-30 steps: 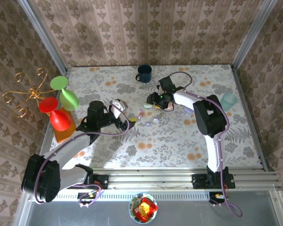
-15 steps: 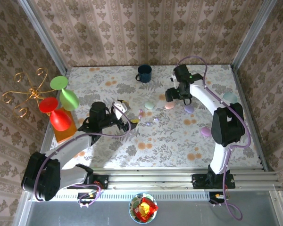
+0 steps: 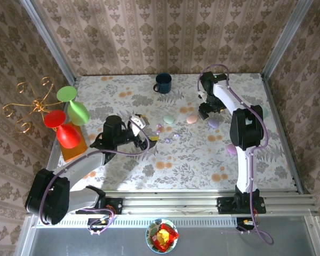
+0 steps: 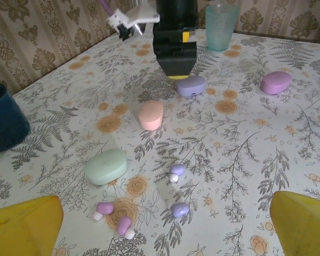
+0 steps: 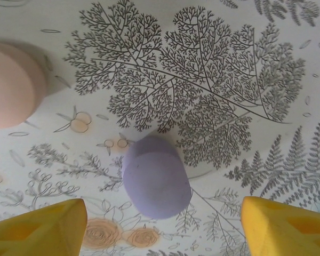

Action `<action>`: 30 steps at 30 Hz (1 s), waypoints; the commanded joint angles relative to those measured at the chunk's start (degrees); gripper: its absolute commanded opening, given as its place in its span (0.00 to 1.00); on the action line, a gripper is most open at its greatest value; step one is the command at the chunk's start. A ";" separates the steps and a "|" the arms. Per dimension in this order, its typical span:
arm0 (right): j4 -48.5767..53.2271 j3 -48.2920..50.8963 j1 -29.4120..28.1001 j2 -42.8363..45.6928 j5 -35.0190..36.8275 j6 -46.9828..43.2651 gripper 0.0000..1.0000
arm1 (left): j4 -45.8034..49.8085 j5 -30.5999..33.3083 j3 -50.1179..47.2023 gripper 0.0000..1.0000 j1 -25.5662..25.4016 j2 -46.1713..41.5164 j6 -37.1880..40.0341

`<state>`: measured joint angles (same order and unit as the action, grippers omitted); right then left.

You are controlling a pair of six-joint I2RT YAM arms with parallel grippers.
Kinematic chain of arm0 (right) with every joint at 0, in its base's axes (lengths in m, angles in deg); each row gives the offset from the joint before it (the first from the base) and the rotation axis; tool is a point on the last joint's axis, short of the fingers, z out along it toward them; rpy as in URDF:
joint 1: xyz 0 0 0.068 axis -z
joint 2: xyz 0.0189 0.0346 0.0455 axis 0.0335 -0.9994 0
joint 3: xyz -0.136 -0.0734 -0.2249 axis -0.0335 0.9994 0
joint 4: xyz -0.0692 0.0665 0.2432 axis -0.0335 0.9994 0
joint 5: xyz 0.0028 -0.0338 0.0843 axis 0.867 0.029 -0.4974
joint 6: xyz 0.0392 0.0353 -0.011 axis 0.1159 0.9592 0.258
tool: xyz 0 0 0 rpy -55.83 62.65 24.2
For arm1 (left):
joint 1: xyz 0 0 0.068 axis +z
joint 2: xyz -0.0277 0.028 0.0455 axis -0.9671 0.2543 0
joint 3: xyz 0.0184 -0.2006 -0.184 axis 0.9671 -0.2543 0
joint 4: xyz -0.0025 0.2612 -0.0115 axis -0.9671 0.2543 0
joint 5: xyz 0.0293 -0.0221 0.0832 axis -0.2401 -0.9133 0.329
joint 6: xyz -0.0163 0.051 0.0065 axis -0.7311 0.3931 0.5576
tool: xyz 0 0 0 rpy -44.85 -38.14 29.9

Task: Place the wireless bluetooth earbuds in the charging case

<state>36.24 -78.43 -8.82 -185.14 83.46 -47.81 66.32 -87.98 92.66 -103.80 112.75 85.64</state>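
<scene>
Tools gape empty: right tool (image 5: 162, 232) apparently above lilac case (image 5: 156, 176); left tool (image 4: 162, 229) short of earbuds (image 4: 176, 172).

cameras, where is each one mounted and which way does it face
top external: above and behind the arms, looking down on the table; both arms show, with the left end effector and right end effector.
left wrist: faces across the table toward the right end effector; own yellow fingertips at the bottom corners.
right wrist: faces down at the lilac case; own yellow fingertips at the bottom corners.
shared: both wrist views show the lilac case and pink case.
</scene>
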 commanded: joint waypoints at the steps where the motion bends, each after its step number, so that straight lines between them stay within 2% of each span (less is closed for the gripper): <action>1: 6.17 -4.49 0.33 -3.60 0.15 -3.09 0.75 | -1.30 -1.05 0.84 1.00 -0.60 0.28 0.90; 13: 8.14 -6.47 0.42 -10.30 1.10 -4.73 0.67 | -2.62 -1.16 1.05 1.00 -1.00 1.49 0.64; 21: 8.15 -6.17 0.64 -11.16 1.10 -4.32 0.53 | -2.74 -0.91 1.15 1.00 -1.26 1.65 0.27; 26: 7.23 -5.36 0.95 -8.42 -0.01 -2.55 0.41 | -2.93 -0.17 1.15 1.00 -1.30 1.64 0.22; 30: 3.35 -2.03 0.97 -3.12 -4.41 0.77 0.38 | -4.43 4.38 1.43 1.00 -1.76 2.40 -2.12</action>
<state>41.03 -82.16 -8.19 -194.29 82.32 -49.58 64.13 -86.69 92.66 -104.88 114.41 85.36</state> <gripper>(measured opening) 0.412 0.999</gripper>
